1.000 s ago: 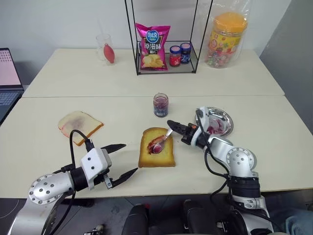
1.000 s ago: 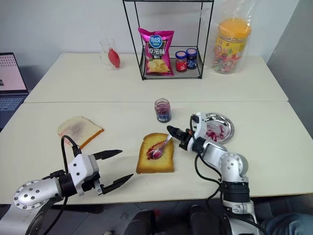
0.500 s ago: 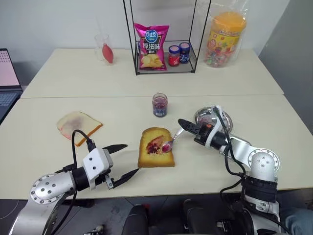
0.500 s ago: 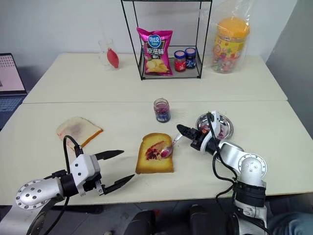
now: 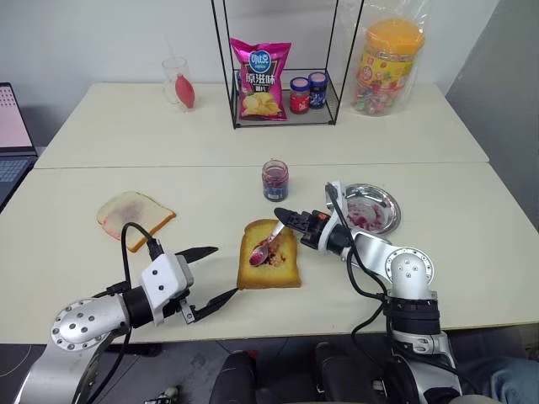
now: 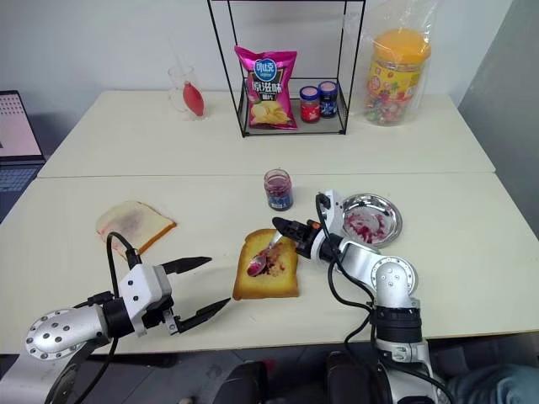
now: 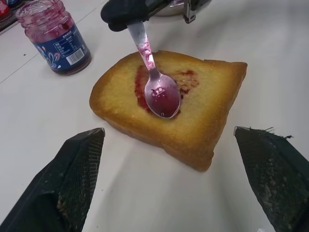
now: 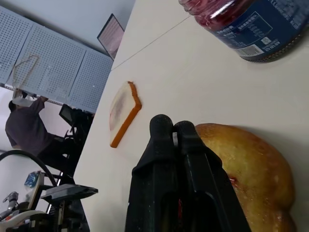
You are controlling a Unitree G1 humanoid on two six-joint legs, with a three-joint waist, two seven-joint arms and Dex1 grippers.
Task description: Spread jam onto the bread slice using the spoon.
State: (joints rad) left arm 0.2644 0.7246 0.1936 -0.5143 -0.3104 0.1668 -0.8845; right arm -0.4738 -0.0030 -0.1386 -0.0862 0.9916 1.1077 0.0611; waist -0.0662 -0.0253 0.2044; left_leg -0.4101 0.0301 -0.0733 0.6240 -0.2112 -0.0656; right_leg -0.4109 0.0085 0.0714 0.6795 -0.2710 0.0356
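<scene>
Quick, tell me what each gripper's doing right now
Left gripper: open, holding nothing.
Right gripper: shut on the spoon, its bowl on the bread slice.

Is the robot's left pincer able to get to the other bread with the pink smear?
Probably yes. The open left pincer hovers near the table's front edge, and only bare table lies between it and the pale smeared slice.

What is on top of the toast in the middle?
A streak of jam and the spoon, held by the right gripper. The bowl hides only a small part of the bread slice beneath it.
</scene>
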